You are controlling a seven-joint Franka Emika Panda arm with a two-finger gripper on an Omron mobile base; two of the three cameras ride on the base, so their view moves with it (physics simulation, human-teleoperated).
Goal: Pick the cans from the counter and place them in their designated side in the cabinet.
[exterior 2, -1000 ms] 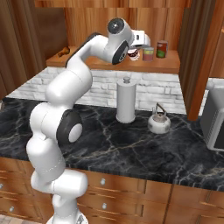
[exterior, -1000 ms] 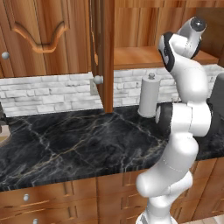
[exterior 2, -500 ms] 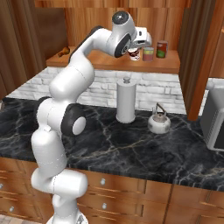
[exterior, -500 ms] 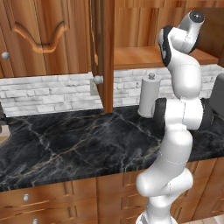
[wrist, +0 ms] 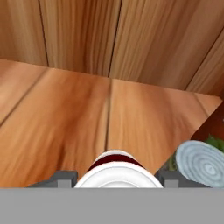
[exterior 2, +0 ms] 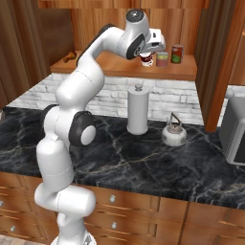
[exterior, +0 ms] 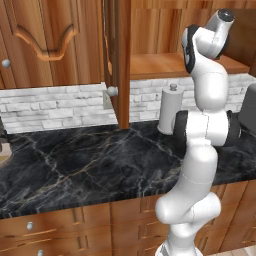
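Note:
My gripper (exterior 2: pixel 149 51) is shut on the red-and-white can (exterior 2: pixel 147 60), holding it just over the cabinet's plank shelf (exterior 2: pixel 110 67). In the hand view the can's white top (wrist: pixel 116 164) sits between the two fingertips of the gripper (wrist: pixel 116 177), with the shelf boards (wrist: pixel 65 113) beneath. A second can (exterior 2: pixel 162 59), with a grey-green top, yellow middle and red base, stands on the shelf close to the right of the held one. Its grey lid (wrist: pixel 202 162) shows at the lower right of the hand view. The black marble counter (exterior 2: pixel 143 158) lies below.
A red can with a green lower part stands farther right on the shelf. A paper-towel roll (exterior 2: pixel 138 110) and a silver kettle (exterior 2: pixel 173 134) stand on the counter under the shelf. The open cabinet door (exterior: pixel 120 60) with its knob (exterior: pixel 112 91) hangs left of the arm.
The arm has straightened upward and carried the red-and-white can a little to the right and deeper over the shelf, closer to the other can. The grip has stayed shut.

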